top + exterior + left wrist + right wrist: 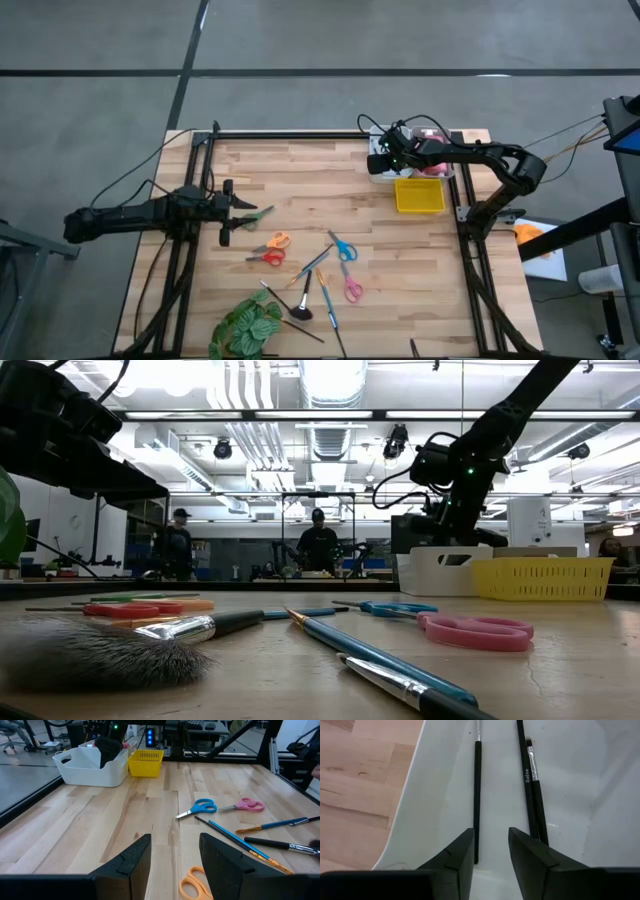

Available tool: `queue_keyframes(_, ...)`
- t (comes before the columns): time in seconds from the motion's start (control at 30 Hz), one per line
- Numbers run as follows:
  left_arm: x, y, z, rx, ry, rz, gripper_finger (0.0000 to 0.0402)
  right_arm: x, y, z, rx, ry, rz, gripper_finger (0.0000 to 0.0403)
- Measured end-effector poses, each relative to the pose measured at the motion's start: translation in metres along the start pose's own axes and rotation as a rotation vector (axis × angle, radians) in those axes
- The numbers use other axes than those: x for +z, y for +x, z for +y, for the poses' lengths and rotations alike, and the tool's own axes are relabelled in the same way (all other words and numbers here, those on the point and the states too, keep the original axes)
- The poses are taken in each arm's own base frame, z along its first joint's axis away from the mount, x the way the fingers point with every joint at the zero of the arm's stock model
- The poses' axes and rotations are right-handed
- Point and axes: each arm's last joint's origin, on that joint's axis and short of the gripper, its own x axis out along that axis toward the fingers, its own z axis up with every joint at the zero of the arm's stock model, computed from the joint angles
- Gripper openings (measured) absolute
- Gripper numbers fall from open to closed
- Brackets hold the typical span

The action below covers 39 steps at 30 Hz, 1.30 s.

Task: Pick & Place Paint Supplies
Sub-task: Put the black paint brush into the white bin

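Inside, slim black brushes (477,795) cross smooth white bin (420,795).

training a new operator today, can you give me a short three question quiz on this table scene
1. True or false: the right gripper is over the yellow basket.
2. Which scissors lie closest to the left gripper? A) green scissors B) pink scissors C) blue scissors
3. Fill in: the thin black brushes seen past the right gripper's open fingers lie inside the ____ bin.

Key
1. False: it is over the white bin, beside the basket.
2. A
3. white
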Motion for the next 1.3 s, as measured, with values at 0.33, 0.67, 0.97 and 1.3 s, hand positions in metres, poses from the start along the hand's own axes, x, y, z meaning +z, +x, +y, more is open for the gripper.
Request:
queue_keyframes(0.33,0.0,0.0,0.0,0.0,0.0,0.001,0.0169,0.012,-0.035,0.003,0.086,0.015,-0.052,0.0121)
queue_keyframes(0.67,0.0,0.0,0.0,0.0,0.0,0.0,0.0169,0.023,-0.102,0.018,0.261,-0.347,-0.273,0.0121)
queue_keyframes(0.97,0.0,0.0,0.0,-0.001,0.0,0.001,0.0169,0.009,-0.121,0.05,0.672,-0.82,-0.344,0.0121)
queue_keyframes(1.3,0.0,0.0,0.0,0.0,0.0,0.001,0.0169,-0.031,-0.101,0.086,1.07,-1.276,-0.262,0.0121)
